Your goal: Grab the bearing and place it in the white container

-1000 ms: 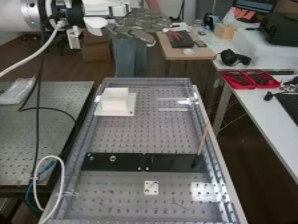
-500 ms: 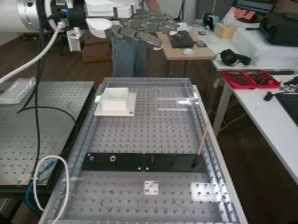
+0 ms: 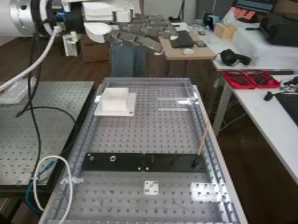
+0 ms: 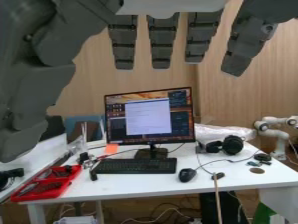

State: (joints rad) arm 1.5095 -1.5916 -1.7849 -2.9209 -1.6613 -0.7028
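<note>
- You see the robot's hand at the upper left of the high view, extending from the white arm, above the far end of the perforated bench.
- Its fingers are open and nearly straight, spread apart.
- The small ring that seems to be your bearing lies on the left half of a long black plate, at the lower left of centre in the high view. It is too small for you to be certain.
- That ring is well apart from the fingers, lower in the frame and nearer the camera.
- Your white container, boxy on a flat base, stands on the bench left of and above the frame's centre, between the ring and the hand in the picture.
- A thin stick leans at the plate's right end; a small white square piece lies just below the plate.
- In the wrist view, you find the fingers hanging in front of a desk with a monitor and keyboard.
</note>
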